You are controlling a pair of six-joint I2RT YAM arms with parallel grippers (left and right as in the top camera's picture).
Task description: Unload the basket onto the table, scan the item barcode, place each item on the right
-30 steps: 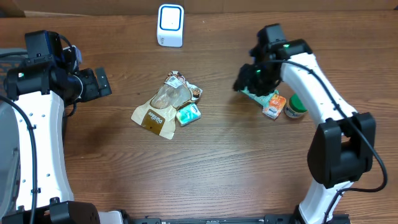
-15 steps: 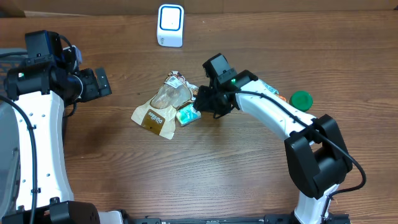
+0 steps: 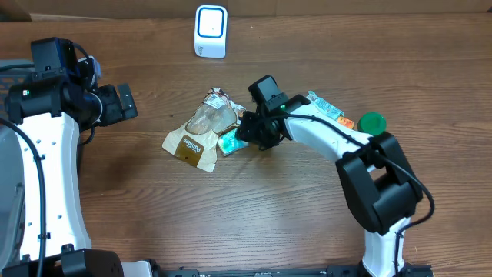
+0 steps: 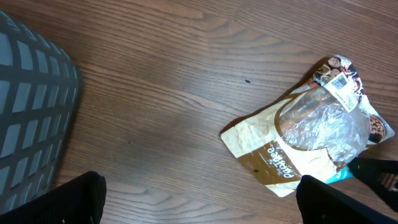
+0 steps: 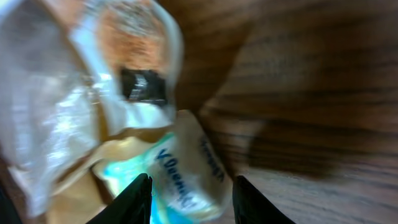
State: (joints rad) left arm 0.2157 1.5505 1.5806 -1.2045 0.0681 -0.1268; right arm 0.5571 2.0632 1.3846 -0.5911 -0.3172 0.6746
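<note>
Overhead, the small teal-and-white packet (image 3: 232, 141) lies near the middle of the bench (image 3: 254, 223), tucked against the lower right edge of a brown snack pouch (image 3: 194, 138). Its free end points toward the right arm. The right gripper (image 3: 247, 132) sits directly over that end, so this arm is plainly the nearer one. The left gripper (image 3: 121, 101) hangs well apart at the far left.

In the right wrist view the packet (image 5: 186, 165) lies straight ahead between the two fingers (image 5: 142, 198), with the clear, crinkled pouch (image 5: 68, 118) crowding in from the left. The fingers stand partly apart on either side of the packet. A strip of dark wood shows beside the right-hand one, so I judge no grip is made yet. The picture is blurred, so the packet's long axis is hard to read; overhead it runs low-left to high-right.

The left wrist view shows the left arm's fingers (image 4: 81, 200) spread fully, with nothing between them.

A white device with a lit blue face (image 3: 211, 31), probably the scanner, stands at the far edge, beyond the pouch.
</note>
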